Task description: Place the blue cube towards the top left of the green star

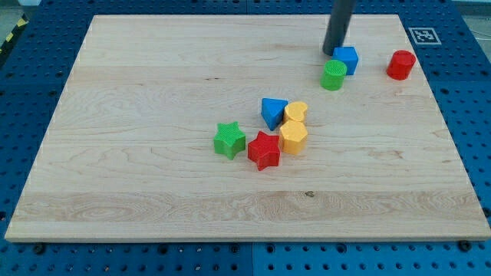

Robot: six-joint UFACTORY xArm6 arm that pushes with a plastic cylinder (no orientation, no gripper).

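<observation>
Blue cube (347, 58): touching my tip (331, 53), on its right.
Green star (229, 140): far below-left of tip.
Progress: hardly begun; whole push remains.
Claw: none, only a rod.

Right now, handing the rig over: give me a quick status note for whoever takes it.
My tip sits at the blue cube, on its upper-left side, near the view's top right. A green cylinder touches the cube's lower left. The green star is mid-board, beside the red star.
Done: contact reached, cube not placed.
Left: push the cube across to the star's top left.
</observation>
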